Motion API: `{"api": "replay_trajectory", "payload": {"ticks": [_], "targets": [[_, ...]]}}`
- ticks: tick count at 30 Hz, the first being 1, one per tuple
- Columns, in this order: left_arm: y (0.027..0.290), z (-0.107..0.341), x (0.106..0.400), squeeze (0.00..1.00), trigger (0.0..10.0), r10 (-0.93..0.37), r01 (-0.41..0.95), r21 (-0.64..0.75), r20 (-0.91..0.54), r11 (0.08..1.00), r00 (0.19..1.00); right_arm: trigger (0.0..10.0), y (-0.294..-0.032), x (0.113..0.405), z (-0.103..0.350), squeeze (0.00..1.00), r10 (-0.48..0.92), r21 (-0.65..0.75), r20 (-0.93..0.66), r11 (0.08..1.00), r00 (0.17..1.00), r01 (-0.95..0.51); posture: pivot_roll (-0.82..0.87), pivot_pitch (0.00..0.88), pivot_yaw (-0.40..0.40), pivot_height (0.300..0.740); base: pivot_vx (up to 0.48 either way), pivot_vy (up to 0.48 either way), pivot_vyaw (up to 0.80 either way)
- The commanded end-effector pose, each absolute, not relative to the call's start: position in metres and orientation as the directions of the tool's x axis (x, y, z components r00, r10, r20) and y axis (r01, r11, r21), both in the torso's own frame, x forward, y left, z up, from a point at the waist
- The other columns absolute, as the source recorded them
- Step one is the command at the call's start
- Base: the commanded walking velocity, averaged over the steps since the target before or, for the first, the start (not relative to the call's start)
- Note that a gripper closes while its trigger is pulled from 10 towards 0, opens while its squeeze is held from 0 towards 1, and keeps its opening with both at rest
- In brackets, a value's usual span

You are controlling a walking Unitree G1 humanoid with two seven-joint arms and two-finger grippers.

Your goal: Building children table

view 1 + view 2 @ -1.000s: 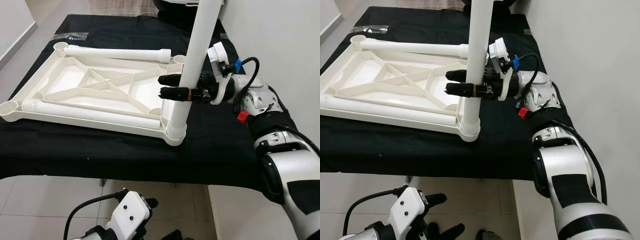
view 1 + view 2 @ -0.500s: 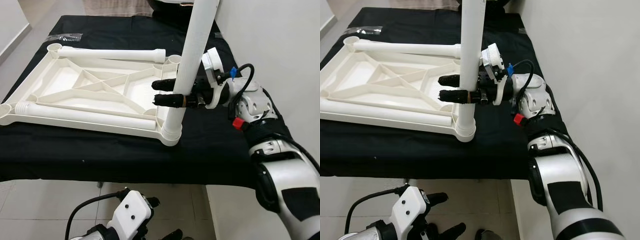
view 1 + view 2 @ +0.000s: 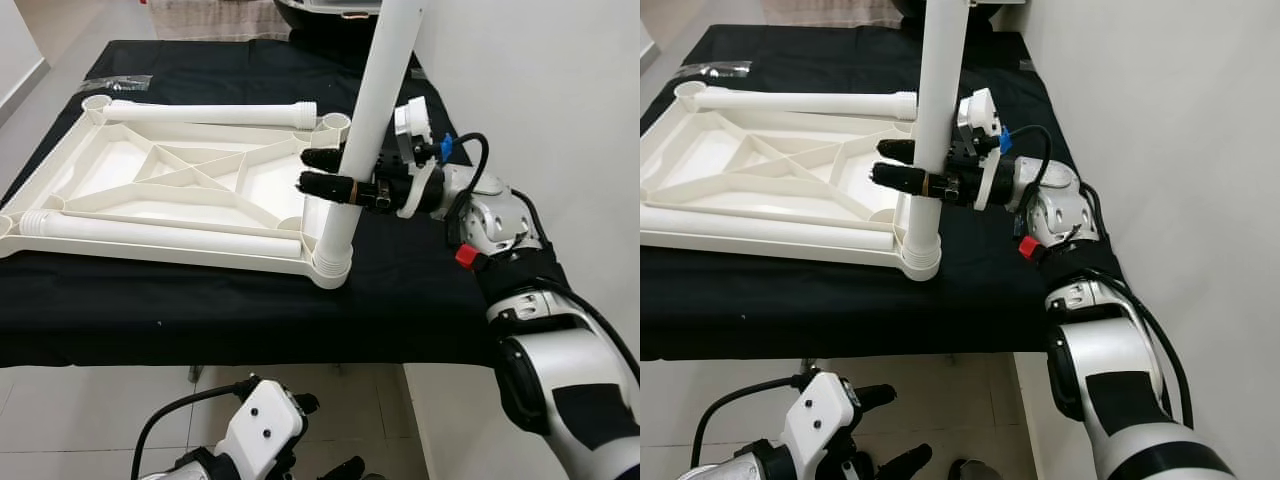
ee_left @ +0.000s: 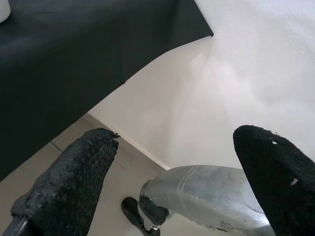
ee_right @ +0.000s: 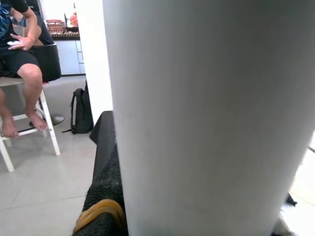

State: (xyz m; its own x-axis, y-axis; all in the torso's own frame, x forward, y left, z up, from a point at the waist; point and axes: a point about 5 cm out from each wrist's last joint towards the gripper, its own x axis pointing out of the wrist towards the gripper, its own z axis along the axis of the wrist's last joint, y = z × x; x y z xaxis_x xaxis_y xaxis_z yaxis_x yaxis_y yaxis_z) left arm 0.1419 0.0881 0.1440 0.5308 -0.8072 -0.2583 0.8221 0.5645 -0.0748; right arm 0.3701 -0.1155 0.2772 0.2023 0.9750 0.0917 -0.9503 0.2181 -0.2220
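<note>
Black-draped bench point(image 3: 420, 290): right end effector point(image 3: 322, 172) clamps upright leg point(image 3: 362, 140).

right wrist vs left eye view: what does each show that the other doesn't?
Right wrist view alone: a seated person on a white chair and a dark backpack on the floor.

Left eye view alone: the upturned white plastic tabletop on the black-covered table, two loose white legs lying on it, and the left gripper in front of the table's near edge.

Both: the upright white tubular leg, with the right gripper shut on it.
</note>
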Motion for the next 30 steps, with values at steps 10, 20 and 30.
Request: {"api": "replay_trajectory", "payload": {"ticks": [10,20,30], "targets": [[0.088,0.142,0.143,0.0,10.0,-0.795,0.808,-0.083,-0.26,0.584,0.548,0.0,-0.094,0.367,0.241,0.0,0.964,-0.139,-0.018,0.26,0.264,-0.956,0.13,0.212,-0.077,0.74,0.0,0.0,0.0],[0.087,0.142,0.144,0.0,10.0,-0.791,0.802,-0.083,-0.252,0.592,0.558,0.0,-0.084,0.371,0.238,0.0,0.933,-0.149,-0.036,0.349,0.358,-0.925,0.13,0.215,-0.081,0.74,0.0,0.0,0.0],[0.089,0.144,0.15,0.0,10.0,-0.766,0.771,-0.087,-0.232,0.63,0.6,0.0,-0.09,0.378,0.234,0.0,0.831,-0.113,-0.009,0.552,0.557,-0.826,0.12,0.207,-0.087,0.74,0.0,0.0,0.0]]}}
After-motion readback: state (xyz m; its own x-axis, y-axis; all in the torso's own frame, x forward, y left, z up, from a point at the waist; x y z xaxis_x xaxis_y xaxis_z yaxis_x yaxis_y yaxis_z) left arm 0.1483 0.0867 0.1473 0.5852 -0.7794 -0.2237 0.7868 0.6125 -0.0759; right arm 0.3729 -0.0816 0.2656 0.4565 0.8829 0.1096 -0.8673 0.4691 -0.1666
